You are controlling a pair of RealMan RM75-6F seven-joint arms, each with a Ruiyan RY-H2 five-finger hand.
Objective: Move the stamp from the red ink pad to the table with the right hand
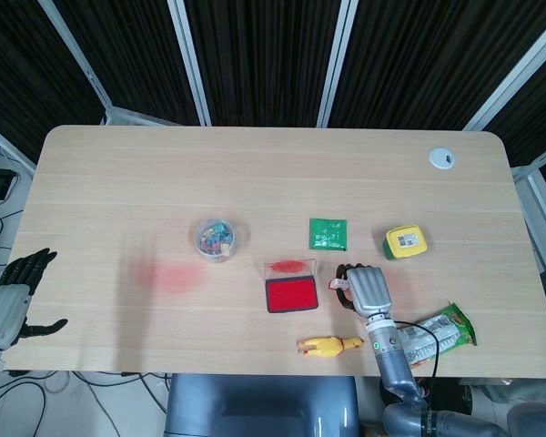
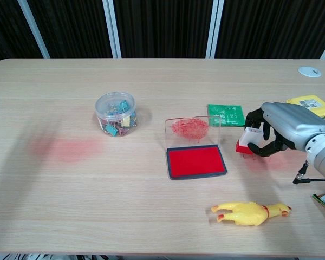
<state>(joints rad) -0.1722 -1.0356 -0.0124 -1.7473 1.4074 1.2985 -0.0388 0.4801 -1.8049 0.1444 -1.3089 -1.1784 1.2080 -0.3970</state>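
The stamp [image 2: 249, 141], white with a red base, sits low over the table just right of the red ink pad [image 2: 196, 161], held between the thumb and fingers of my right hand [image 2: 284, 125]. Its red base looks to touch the wood or hover just above it; I cannot tell which. From the head view the right hand [image 1: 368, 289] covers most of the stamp [image 1: 336, 286], right of the ink pad [image 1: 291, 295]. The pad's clear lid [image 2: 192, 129] stands open behind it, smeared red. My left hand [image 1: 14, 291] hangs off the table's left edge, fingers apart, holding nothing.
A yellow rubber chicken [image 2: 250, 212] lies near the front edge. A green packet [image 2: 226, 115] and a yellow box [image 2: 309, 103] lie behind the right hand. A clear jar of clips [image 2: 116, 114] stands left of the pad. A snack bag [image 1: 434, 331] lies at the right.
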